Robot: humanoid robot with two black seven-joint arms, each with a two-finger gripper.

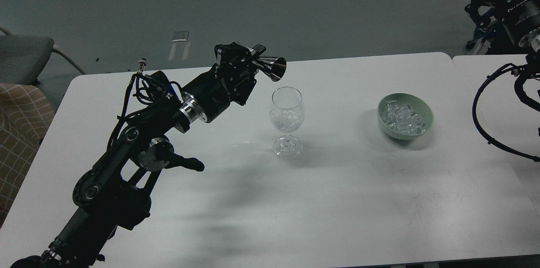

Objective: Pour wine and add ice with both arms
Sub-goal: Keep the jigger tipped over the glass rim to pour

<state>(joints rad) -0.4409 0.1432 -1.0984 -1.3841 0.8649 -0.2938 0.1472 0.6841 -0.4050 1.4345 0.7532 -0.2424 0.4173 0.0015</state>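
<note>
- The wine is hard to make out: any clear liquid would sit low in the wine glass (286, 111), where something glinting shows in the bowl; whether that is liquid, ice or both cannot be told.
- The wine glass stands upright on the white surface (337, 200), just right of centre frame, its foot clear of everything else.
- A small shiny metal jigger (272, 66) is tipped on its side above and just left of the glass rim, its open mouth facing right and slightly down toward the glass.
- The left jaws (253, 60) are clamped on the jigger's narrow waist, in the upper middle of the frame.
- Judged from this, the pouring step is in hand or ending; no stream is visible.
- The ice (403, 117) lies piled in a pale green bowl (424, 126) to the right of the glass, well apart from both grippers.
- The next move likely calls for the right arm (521, 19), at the upper right edge, to reach the bowl; its jaws are in view, held open.
</note>
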